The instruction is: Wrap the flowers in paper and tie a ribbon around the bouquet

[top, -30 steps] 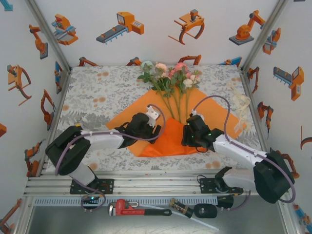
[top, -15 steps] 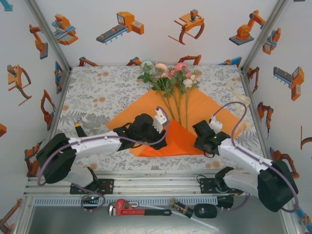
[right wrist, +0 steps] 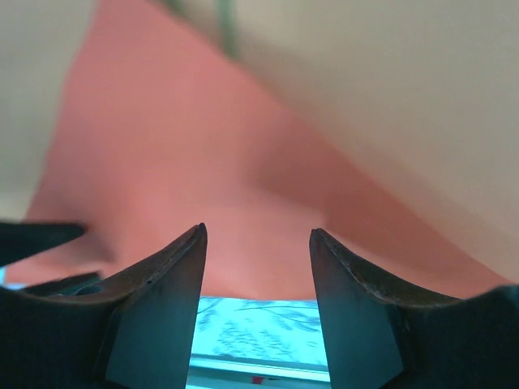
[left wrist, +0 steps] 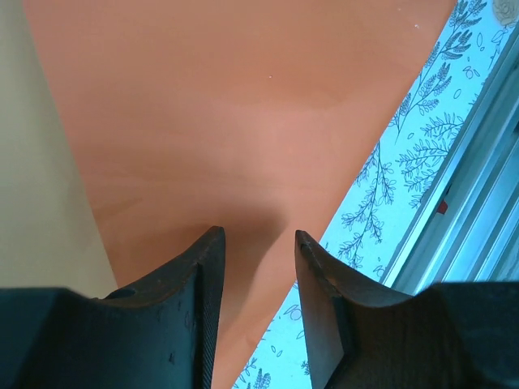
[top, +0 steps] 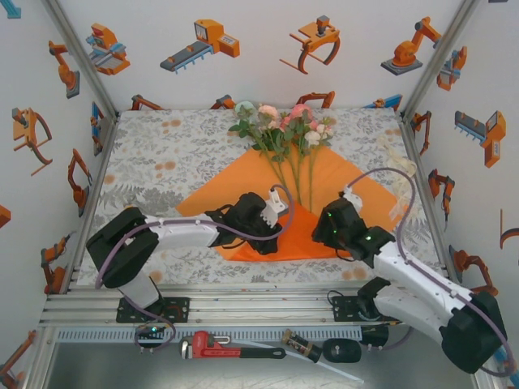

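Pointing at the orange paper (top: pixel 227 190), the left gripper (left wrist: pixel 258 235) and right gripper (right wrist: pixel 258 229) both have jaws apart, holding nothing; the flowers (top: pixel 284 121) lie on it.

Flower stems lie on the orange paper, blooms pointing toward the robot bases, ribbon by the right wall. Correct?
No. The flowers have their blooms pointing to the far wall and their stems toward the bases, as the top view shows. The stems do lie on the paper, and the ribbon is by the right wall.
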Available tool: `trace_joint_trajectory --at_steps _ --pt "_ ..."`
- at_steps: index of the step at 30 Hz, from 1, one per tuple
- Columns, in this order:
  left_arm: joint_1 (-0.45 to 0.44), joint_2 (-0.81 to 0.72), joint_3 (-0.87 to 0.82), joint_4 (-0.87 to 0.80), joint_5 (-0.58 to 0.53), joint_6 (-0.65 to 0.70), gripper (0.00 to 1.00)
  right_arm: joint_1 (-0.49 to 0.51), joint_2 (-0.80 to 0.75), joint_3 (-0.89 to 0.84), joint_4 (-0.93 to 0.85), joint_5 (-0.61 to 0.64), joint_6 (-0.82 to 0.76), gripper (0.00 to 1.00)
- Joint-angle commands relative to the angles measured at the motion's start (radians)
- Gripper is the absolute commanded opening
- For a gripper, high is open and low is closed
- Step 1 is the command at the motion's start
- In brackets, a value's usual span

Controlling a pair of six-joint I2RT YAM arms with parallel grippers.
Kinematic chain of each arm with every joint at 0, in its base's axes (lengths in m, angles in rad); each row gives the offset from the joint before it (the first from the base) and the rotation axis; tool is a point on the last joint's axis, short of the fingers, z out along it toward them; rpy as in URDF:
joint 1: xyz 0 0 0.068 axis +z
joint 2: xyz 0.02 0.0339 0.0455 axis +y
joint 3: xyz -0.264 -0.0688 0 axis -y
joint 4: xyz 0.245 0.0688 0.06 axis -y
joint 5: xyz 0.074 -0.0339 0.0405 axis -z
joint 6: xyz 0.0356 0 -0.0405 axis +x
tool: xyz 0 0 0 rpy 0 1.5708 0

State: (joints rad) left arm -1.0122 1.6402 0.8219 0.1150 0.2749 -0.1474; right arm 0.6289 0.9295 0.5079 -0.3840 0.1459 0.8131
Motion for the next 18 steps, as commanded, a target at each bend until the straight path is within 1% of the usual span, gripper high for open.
trace_joint_trajectory --at_steps 1,3,5,8,10,14,18 --pt "0.0 0.012 0.017 0.044 0.045 0.02 0.42 0.063 0.104 0.032 0.208 -0.147 -0.062 0.51" --pt "0.0 0.008 0.012 0.052 0.061 0.021 0.43 0.078 0.158 0.043 0.184 -0.138 -0.056 0.51" --pt "0.002 0.01 0.005 0.061 0.064 0.023 0.44 0.08 0.179 0.056 0.061 -0.047 0.003 0.49" --pt "0.002 0.014 0.003 0.067 0.061 0.021 0.46 0.08 0.155 0.048 -0.114 0.075 0.103 0.49" --pt "0.002 0.016 0.002 0.073 0.052 0.016 0.48 0.078 0.114 0.026 -0.199 0.152 0.181 0.49" --pt "0.002 -0.021 -0.013 0.068 0.016 0.015 0.49 0.064 0.024 -0.045 -0.239 0.224 0.274 0.48" --pt "0.002 -0.134 -0.018 -0.017 -0.061 0.025 0.5 0.039 0.017 -0.058 -0.279 0.247 0.321 0.47"
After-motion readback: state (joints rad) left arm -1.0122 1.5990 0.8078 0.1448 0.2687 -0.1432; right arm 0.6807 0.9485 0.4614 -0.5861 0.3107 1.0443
